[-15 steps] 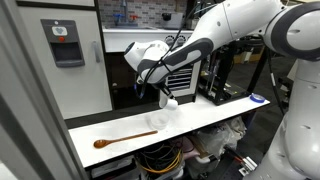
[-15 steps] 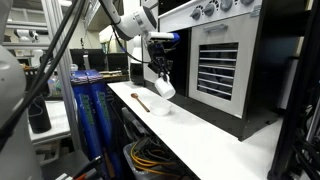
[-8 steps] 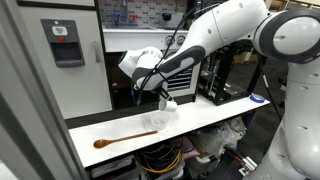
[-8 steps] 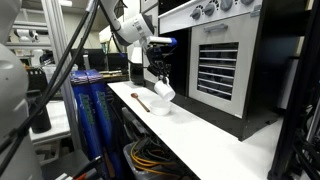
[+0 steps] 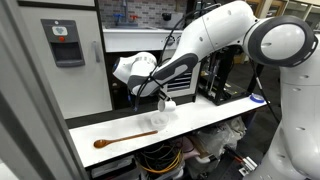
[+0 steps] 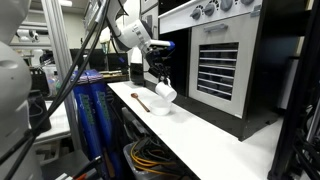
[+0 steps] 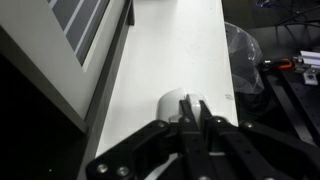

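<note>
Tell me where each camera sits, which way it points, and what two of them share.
Exterior view: faces the long side of the white counter, with the wooden spoon on it; the arm enters from the picture's right, end effector shut on a white cup.
Exterior view: looks along the counter from one end, oven front on the picture's right; arm and end effector show.
Wrist view: looks down past the end effector at cup and counter.
Shared: both exterior views show spoon and cup.

White countertop (image 5: 215, 117), steel oven (image 6: 225, 60) alongside, blue packages (image 6: 95, 110) and tangled cables (image 6: 150, 155) below.
</note>
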